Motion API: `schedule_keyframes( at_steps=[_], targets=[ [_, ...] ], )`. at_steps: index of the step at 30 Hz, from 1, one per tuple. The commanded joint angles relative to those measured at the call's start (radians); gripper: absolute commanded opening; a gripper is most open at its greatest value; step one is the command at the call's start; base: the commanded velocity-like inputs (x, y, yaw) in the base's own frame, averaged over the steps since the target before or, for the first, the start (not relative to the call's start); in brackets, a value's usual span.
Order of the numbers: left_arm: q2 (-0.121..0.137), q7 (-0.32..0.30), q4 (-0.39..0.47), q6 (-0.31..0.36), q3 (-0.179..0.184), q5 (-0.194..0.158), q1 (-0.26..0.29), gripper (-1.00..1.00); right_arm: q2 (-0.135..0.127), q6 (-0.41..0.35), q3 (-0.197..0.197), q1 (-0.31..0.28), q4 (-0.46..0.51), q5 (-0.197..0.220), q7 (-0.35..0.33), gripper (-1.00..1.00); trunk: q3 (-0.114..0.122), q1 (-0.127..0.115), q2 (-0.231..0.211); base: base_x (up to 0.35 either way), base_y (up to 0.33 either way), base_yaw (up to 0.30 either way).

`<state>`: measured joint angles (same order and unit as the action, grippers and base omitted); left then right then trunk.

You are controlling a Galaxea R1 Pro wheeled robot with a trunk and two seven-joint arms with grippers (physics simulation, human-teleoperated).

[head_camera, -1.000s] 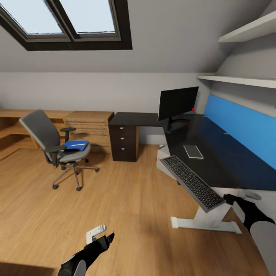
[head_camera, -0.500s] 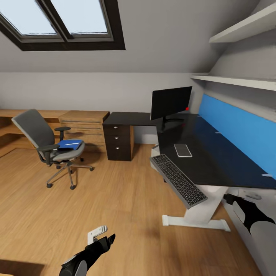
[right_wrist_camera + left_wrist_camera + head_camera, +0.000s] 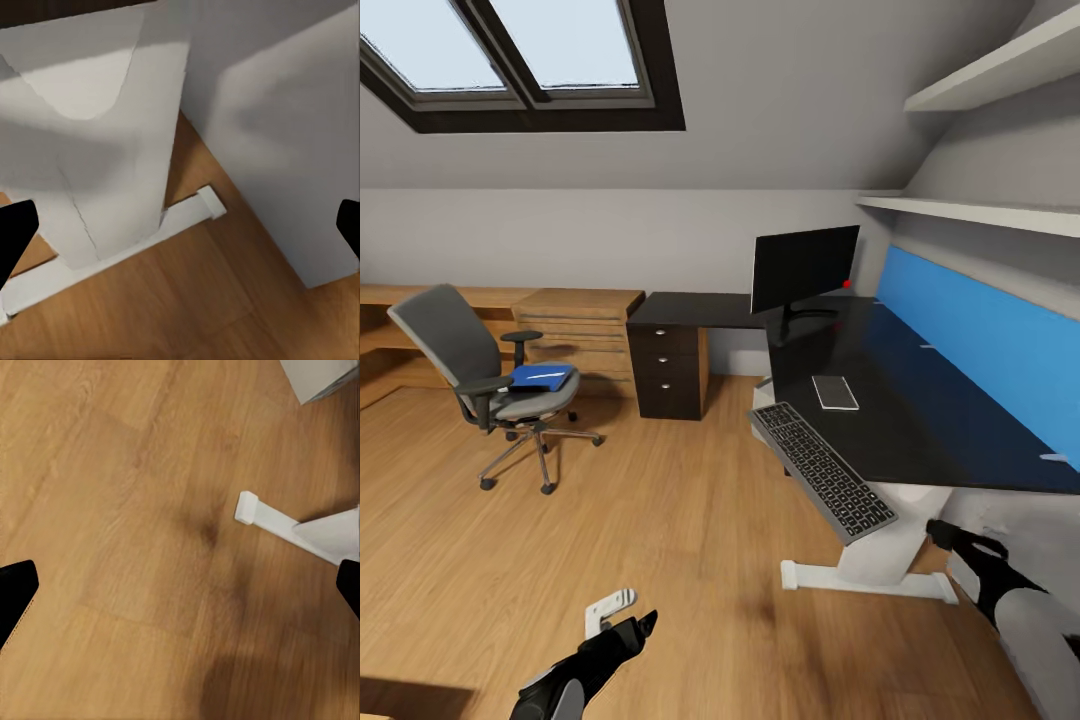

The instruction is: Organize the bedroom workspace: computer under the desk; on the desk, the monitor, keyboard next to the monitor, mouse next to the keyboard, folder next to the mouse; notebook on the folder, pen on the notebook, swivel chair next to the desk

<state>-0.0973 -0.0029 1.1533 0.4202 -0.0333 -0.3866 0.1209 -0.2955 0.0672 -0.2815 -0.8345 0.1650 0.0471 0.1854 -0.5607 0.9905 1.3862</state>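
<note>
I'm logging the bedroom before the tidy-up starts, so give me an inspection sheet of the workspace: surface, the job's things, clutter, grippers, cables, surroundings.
Surface: desk, glossy black top, white pedestal leg.
Monitor: upright at the desk's back corner.
Keyboard: on the desk's front edge, overhanging it, tilted.
Notebook: flat on the desk, behind the keyboard.
Folder: on the swivel chair seat, a small white stick on it, perhaps the pen.
Swivel chair: on the floor, well apart from the desk.
Computer, mouse: nothing certain seen.
Clutter: nothing seen.
Left gripper: open, empty, over the wooden floor.
Right gripper: open, empty, low beside the pedestal.
Cables: nothing seen.
Surroundings: skylight, wall shelves, blue panel, wooden cabinet.
</note>
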Motion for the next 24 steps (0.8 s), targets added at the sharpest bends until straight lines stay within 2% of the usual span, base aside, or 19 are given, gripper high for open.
schedule_keyframes(
  at_steps=[1,4,8,12,16,18,20,24],
  targets=[
    [-0.001,0.000,0.013,0.008,-0.007,-0.009,0.000,1.00,0.014,0.045,0.003,-0.001,-0.032,-0.020,0.002,1.00,-0.001,0.000,0.001,0.000,0.000,0.000],
    [-0.001,-0.001,0.038,0.009,-0.033,-0.010,0.000,1.00,0.046,0.105,0.004,0.001,-0.083,-0.073,0.001,1.00,-0.001,0.000,0.001,0.000,0.000,0.000],
    [-0.003,-0.001,0.045,0.010,-0.046,-0.011,0.000,1.00,0.058,0.128,0.004,0.015,-0.118,-0.090,-0.001,1.00,-0.001,0.000,0.001,0.000,0.000,0.000],
    [-0.005,-0.002,0.038,0.011,-0.050,-0.012,0.000,1.00,0.067,0.181,0.004,0.066,-0.161,-0.098,-0.001,1.00,-0.001,0.000,0.001,0.000,0.000,0.000],
    [-0.005,-0.003,0.003,0.010,-0.051,-0.010,0.000,1.00,0.083,0.260,0.004,0.133,-0.177,-0.101,-0.001,1.00,-0.001,0.000,0.001,0.000,0.000,0.000],
    [-0.003,-0.005,-0.045,0.009,-0.050,-0.008,0.000,1.00,0.095,0.305,0.004,0.182,-0.182,-0.102,-0.002,1.00,-0.001,0.000,0.001,0.000,0.000,0.000],
    [-0.002,-0.005,-0.083,0.008,-0.050,-0.002,0.000,1.00,0.098,0.318,0.004,0.208,-0.184,-0.101,-0.002,1.00,-0.001,0.000,0.001,0.000,0.000,0.000],
    [0.005,-0.007,-0.176,0.006,-0.050,0.043,0.000,1.00,0.102,0.339,0.004,0.267,-0.186,-0.098,-0.012,1.00,-0.001,0.000,0.001,0.000,0.000,0.000]
  ],
)
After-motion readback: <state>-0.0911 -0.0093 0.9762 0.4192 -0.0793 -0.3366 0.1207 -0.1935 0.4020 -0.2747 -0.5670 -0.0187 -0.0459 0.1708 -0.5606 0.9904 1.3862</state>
